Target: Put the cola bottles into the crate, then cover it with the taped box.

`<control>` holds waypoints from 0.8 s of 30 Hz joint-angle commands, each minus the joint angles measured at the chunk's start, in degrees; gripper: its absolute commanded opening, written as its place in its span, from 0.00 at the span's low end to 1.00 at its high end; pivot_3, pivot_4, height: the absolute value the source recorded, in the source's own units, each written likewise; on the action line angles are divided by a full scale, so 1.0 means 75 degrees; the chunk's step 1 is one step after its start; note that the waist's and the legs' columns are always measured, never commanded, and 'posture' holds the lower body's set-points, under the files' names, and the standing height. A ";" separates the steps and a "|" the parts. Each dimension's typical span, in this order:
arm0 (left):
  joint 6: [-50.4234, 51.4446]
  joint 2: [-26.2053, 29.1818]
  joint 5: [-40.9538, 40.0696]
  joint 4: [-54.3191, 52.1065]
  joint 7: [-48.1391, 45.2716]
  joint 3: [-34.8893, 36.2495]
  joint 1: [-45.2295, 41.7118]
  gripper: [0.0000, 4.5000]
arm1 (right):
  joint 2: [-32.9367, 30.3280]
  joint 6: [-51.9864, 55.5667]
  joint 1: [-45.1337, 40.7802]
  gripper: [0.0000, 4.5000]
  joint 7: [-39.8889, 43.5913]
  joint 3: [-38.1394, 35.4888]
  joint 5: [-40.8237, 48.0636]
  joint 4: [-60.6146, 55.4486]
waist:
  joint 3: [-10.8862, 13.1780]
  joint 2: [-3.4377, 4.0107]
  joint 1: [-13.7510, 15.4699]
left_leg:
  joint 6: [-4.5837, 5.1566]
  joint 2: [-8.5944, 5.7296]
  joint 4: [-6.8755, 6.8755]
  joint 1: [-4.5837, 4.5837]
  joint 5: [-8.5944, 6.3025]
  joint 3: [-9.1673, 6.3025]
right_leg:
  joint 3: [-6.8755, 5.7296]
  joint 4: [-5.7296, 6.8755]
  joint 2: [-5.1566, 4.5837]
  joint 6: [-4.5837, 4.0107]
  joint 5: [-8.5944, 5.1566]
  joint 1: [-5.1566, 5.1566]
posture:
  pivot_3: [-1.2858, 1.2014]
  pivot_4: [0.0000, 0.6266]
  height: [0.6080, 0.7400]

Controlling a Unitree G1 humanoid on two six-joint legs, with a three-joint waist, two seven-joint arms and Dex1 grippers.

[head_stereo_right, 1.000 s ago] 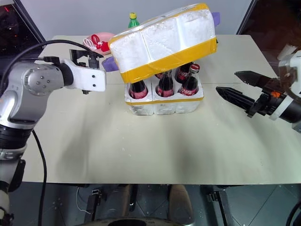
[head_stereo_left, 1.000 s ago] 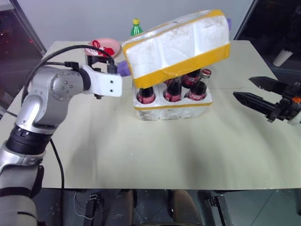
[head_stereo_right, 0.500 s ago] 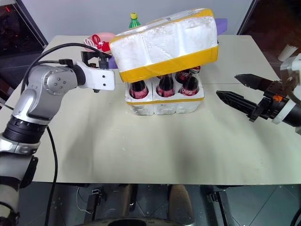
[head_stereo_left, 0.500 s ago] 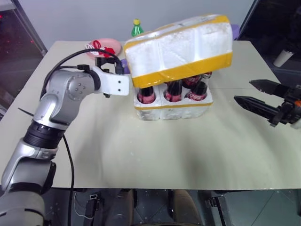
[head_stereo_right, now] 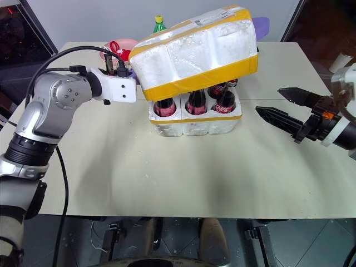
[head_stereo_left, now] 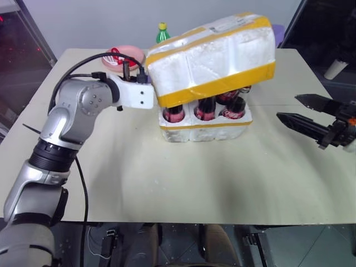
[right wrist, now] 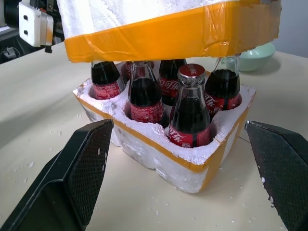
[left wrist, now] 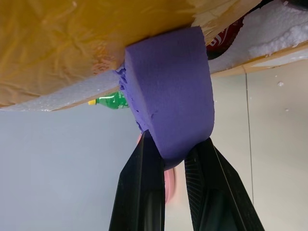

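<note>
The taped box (head_stereo_left: 211, 58), white foam with yellow stripes, lies tilted over the crate (head_stereo_left: 206, 129), its left end lower. Several cola bottles (right wrist: 190, 113) stand in the crate's wells, their tops under the box. My left gripper (left wrist: 174, 140) is at the box's left end, shut on a purple foam block (left wrist: 168, 91) that sticks out from the box. My right gripper (head_stereo_left: 287, 107) hangs open to the right of the crate, apart from it, with nothing between its fingers.
A green bottle with a yellow cap (head_stereo_left: 161, 32) and a pink bowl (head_stereo_left: 122, 55) sit at the table's far side behind my left arm. A pale green bowl (right wrist: 257, 55) stands beyond the crate. The table's near half is bare.
The box's right end has come down closer over the bottles. My left gripper moved in to the box's left end and closed on the purple block. The right gripper stayed put.
</note>
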 commanded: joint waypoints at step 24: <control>-0.0478 0.0477 -0.0283 -0.0730 0.0552 0.0695 -0.0045 0.02 | -0.0245 0.0092 -0.0334 1.00 -0.0189 -0.0042 0.0321 -0.0061 | 0.0001 -0.0001 -0.0034 | 0.0000 0.0000 -0.0004 0.0000 0.0000 0.0000 | 0.0000 -0.0001 0.0000 0.0000 0.0000 -0.0003 | 0.52 0.24 0.99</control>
